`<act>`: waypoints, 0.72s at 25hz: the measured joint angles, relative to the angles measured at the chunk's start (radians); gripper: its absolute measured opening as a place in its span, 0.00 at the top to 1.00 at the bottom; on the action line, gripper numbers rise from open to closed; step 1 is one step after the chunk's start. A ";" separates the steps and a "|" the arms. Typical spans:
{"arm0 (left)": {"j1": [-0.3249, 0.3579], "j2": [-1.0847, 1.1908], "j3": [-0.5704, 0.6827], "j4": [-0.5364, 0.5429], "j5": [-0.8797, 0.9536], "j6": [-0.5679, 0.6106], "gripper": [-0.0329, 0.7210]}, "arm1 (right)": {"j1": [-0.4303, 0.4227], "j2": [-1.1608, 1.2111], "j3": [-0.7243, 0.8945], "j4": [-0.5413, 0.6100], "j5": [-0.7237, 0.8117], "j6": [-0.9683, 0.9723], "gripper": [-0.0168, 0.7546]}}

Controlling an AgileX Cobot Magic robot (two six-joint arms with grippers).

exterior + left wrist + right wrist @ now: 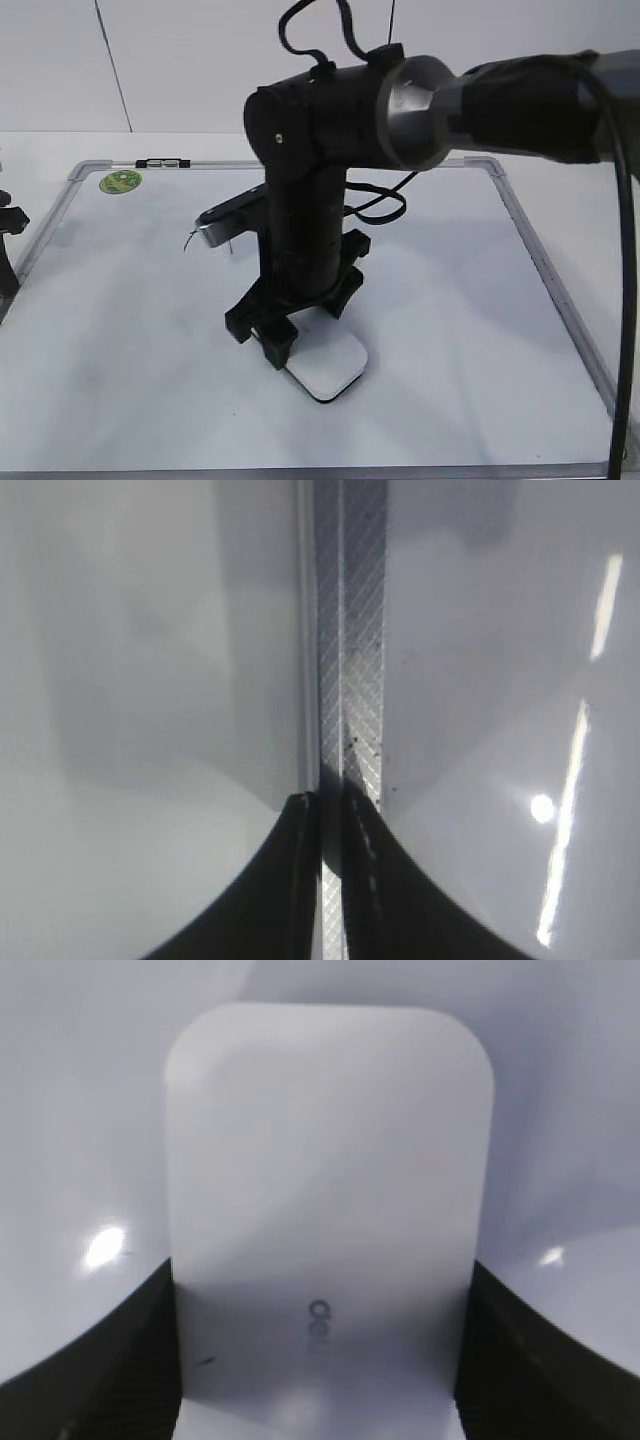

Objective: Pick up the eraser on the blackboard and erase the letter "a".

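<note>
The right gripper [283, 345] is reaching down onto the board [450, 330], its fingers [90, 1360] clamping the eraser [328, 365] from both sides. The eraser is lying flat near the board's front middle, with bare white board lying open toward the right frame and the front edge. The right wrist view is showing grey lettering on the eraser's top. The left gripper [330, 880] is hanging over the frame strip [350, 680], its fingers pressed together on nothing.

Right end effector [283, 345] pointed down, fingers clamped; left end effector [330, 880] closed
</note>
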 joint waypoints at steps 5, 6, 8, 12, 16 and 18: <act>0.000 0.000 0.000 0.000 0.000 0.000 0.93 | 0.026 0.001 0.000 -0.002 -0.004 -0.013 0.29; 0.000 0.000 0.000 0.000 0.000 0.000 0.93 | 0.024 0.001 0.000 -0.012 -0.004 -0.013 0.29; 0.000 0.000 0.000 0.000 0.000 0.000 0.93 | 0.017 0.001 0.000 -0.027 -0.008 0.002 0.29; 0.000 0.000 0.000 0.002 0.000 0.000 0.93 | -0.047 0.001 0.000 -0.051 -0.016 0.029 0.29; 0.000 0.000 0.000 0.004 0.000 -0.002 0.93 | -0.146 0.001 -0.004 -0.071 -0.016 0.039 0.29; 0.000 0.000 0.000 0.004 0.000 -0.002 0.93 | -0.186 0.001 -0.004 -0.076 -0.016 0.041 0.29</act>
